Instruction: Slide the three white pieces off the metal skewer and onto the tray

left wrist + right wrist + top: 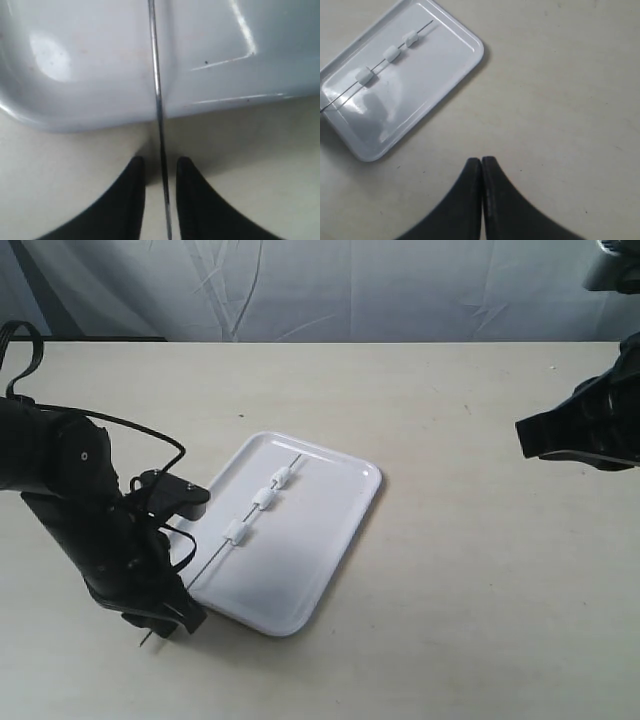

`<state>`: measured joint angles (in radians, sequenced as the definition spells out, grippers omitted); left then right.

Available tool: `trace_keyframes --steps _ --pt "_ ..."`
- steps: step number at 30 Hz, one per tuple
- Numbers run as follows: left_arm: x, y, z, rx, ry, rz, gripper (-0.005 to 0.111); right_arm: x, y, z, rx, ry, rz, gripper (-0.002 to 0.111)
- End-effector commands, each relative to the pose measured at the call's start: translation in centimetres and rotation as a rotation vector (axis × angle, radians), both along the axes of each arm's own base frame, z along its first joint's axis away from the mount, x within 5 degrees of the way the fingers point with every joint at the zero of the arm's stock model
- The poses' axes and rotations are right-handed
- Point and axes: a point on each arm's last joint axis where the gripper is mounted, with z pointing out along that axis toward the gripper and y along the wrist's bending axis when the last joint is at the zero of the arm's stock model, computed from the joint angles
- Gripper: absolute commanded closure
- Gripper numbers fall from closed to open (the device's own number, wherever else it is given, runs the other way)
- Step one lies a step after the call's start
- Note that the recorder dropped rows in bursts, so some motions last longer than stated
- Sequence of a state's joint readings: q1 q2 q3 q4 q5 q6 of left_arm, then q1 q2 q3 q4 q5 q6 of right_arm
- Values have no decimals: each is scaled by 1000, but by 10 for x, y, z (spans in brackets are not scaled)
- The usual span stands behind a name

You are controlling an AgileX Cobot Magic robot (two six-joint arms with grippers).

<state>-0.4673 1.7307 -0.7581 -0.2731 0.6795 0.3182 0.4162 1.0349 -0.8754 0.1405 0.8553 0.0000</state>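
The white tray (300, 570) lies in the middle of the table. On it the thin metal skewer (215, 558) runs diagonally, and its near end sticks out over the tray's rim. Three white pieces (264, 498) sit threaded along it, spaced apart, over the tray's far half. My left gripper (160, 625) is low at the skewer's near end. In the left wrist view its fingers (135, 172) straddle the skewer (156, 75) with a small gap on each side, so it is open. My right gripper (481, 160) is shut on nothing, well off to the right of the tray (420, 95).
The tan table (480, 590) stretches right of the tray. A pale cloth backdrop (330, 285) hangs behind the far edge. The left arm's black cables (160, 440) loop near the tray's left rim.
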Motion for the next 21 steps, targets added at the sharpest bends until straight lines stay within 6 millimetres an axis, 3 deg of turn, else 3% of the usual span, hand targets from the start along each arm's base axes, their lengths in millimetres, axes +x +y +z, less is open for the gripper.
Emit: trace_keyframes --steps 1,2,7,12,17,21 --pt "2 -3 1 -8 -19 4 99 0 1 3 -1 -10 9 108" --pt "2 -4 1 -22 -17 22 107 0 1 3 -1 -10 9 108" --pt "5 -6 2 -43 -43 44 107 3 4 4 44 -28 -5 108" --pt "-7 -2 24 -49 -5 51 107 18 24 -8 322 14 -104 107" --pt "-30 4 55 -129 -57 107 107 43 38 -49 414 153 -235 85" --pt "-55 2 64 -189 -59 98 107 61 56 -72 517 232 -215 74"
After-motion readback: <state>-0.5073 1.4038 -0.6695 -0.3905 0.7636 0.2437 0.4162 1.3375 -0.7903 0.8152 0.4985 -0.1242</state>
